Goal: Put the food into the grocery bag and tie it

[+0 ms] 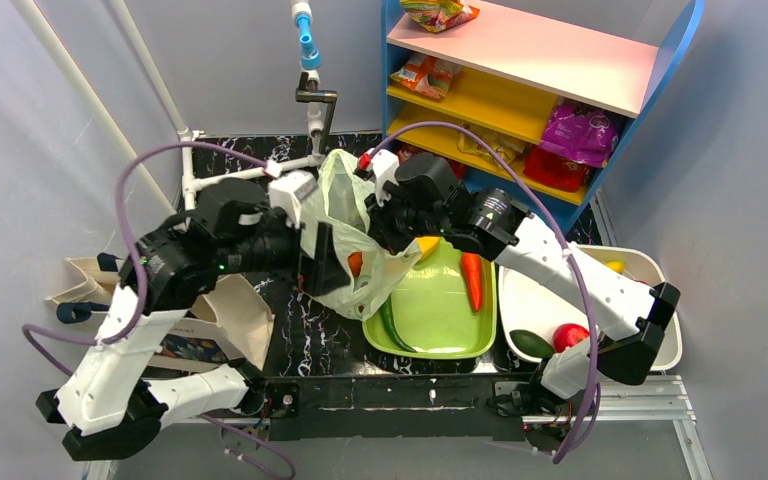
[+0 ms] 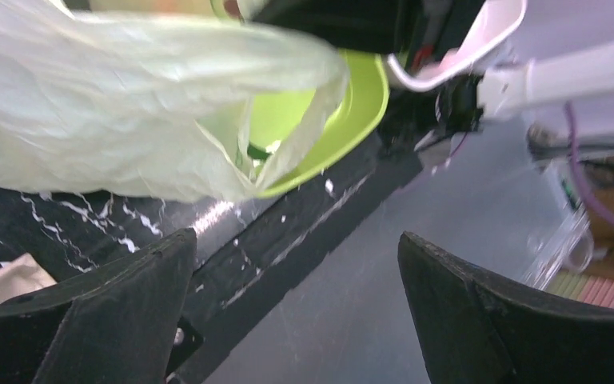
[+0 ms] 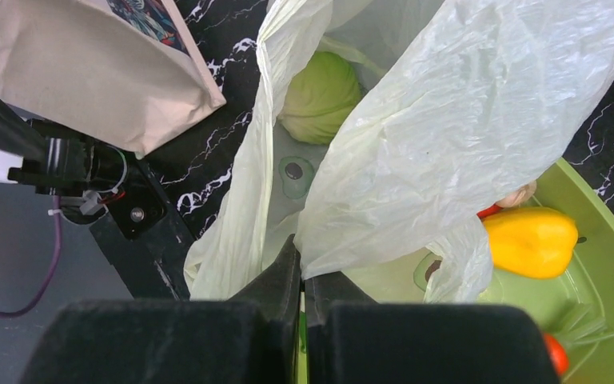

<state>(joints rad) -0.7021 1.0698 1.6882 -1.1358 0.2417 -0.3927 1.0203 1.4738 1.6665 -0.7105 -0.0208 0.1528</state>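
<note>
The pale-green grocery bag [image 1: 340, 215] stands open mid-table, its lower part draped over the green tray [image 1: 445, 310]. My right gripper [image 1: 385, 230] is shut on the bag's rim; the right wrist view shows the film pinched between the closed fingers [image 3: 302, 268]. A green cabbage [image 3: 320, 96] lies inside the bag. An orange-red item [image 1: 356, 263] shows through the film. My left gripper [image 1: 320, 265] is open and empty at the bag's left side; its wrist view has the bag [image 2: 128, 120] above the spread fingers [image 2: 128, 304].
The tray holds a yellow pepper [image 3: 532, 240], a carrot [image 1: 472, 280] and a green chili pepper [image 1: 392, 325]. A white tub [image 1: 650, 270] at right holds an avocado and a red fruit. The beige canvas tote [image 1: 230, 315] lies at left. The shelf [image 1: 520, 60] behind carries snack packets.
</note>
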